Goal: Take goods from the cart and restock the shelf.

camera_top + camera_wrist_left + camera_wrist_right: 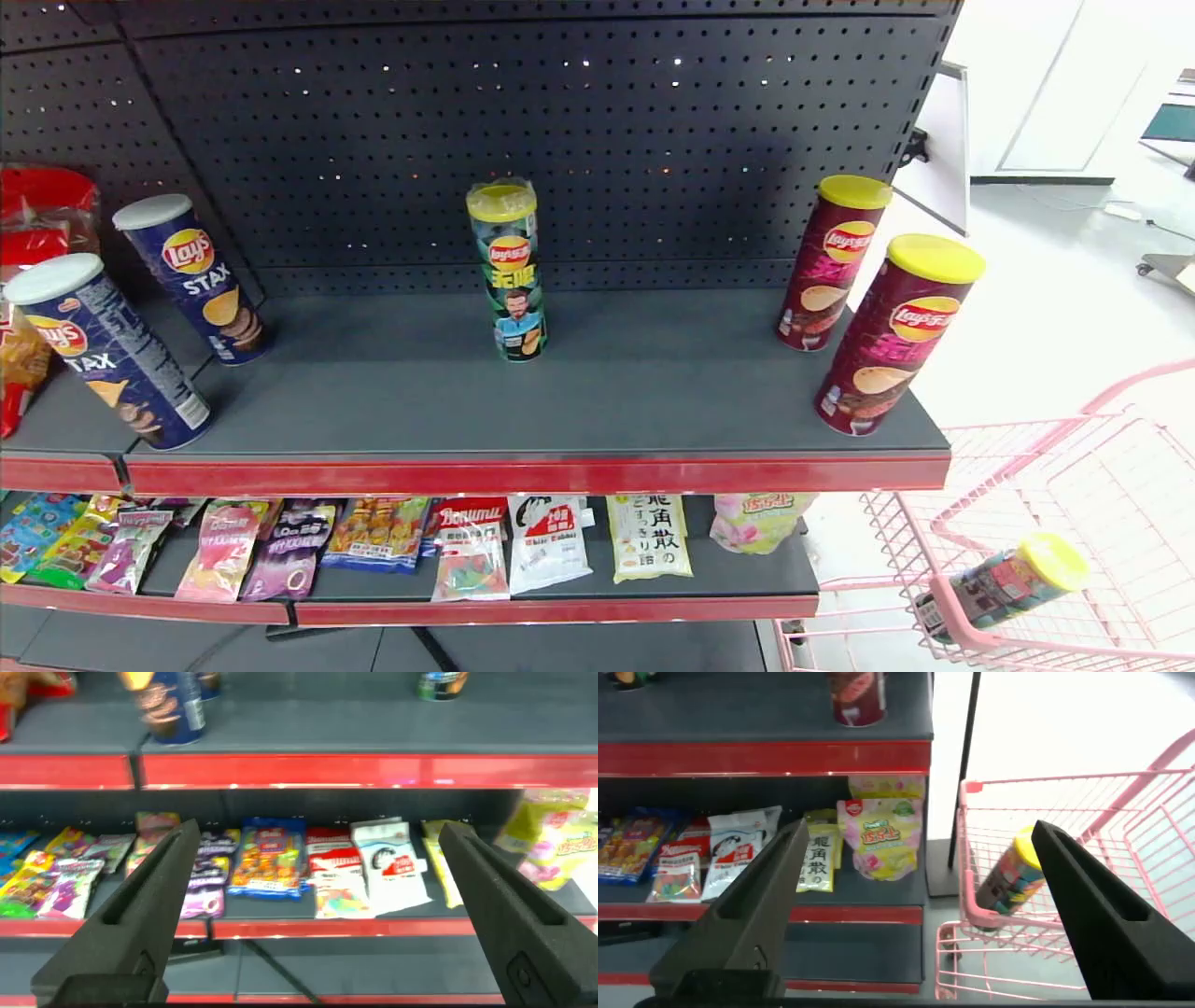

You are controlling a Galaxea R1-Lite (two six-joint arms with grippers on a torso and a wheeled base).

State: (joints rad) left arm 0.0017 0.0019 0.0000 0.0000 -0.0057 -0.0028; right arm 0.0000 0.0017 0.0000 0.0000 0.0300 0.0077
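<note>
A pink wire cart stands at the lower right, and one yellow-lidded chip can stands leaning inside it, also seen as the can in the right wrist view. The dark shelf carries a green can in the middle, two maroon cans at the right and two blue cans at the left. My left gripper is open, facing the lower shelf's snack bags. My right gripper is open too, short of the cart and the shelf's right end.
Snack bags line the lower shelf, with a green-pink bag at its right end. Red packets sit at the upper shelf's far left. A pegboard backs the shelf. Bare shelf lies between the green and maroon cans. White floor spreads right.
</note>
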